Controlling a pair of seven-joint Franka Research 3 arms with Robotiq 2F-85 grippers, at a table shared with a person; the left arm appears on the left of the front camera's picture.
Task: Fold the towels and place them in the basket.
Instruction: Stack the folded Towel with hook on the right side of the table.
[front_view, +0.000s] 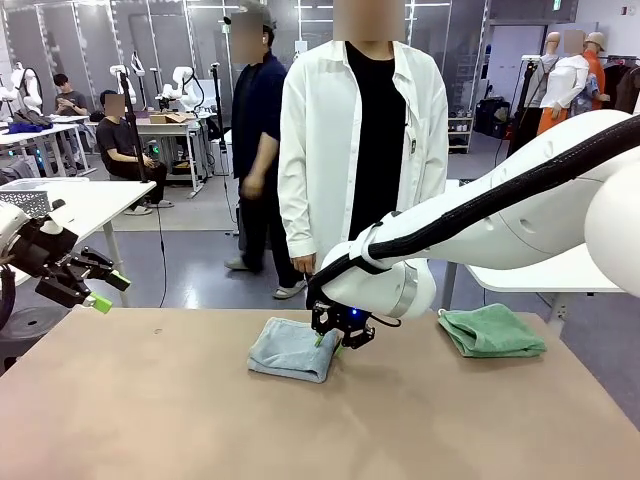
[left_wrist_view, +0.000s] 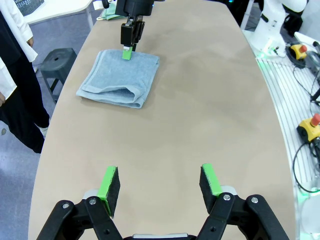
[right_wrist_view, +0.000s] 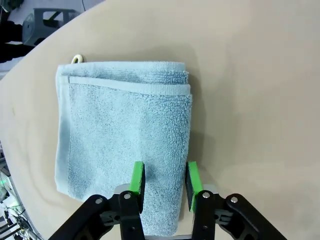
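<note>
Tan tabletop (front_view: 150, 420), workshop behind, a person in a white coat at 12 o'clock; my right gripper (right_wrist_view: 165, 181) is closing on the right edge of the folded pale blue-grey towel (front_view: 292, 350) at table centre; my left gripper (left_wrist_view: 160, 186) hangs with jaws apart at 9 o'clock. Mint green towel (front_view: 492, 330) lies folded at 3 o'clock. I judge both towels soft, light, limp; pinch all layers at an edge. No legible writing.

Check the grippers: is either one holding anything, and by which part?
The right gripper is still closing on the pale blue-grey towel, jaws around its folded edge near a corner. The left gripper is open, holding nothing.
</note>
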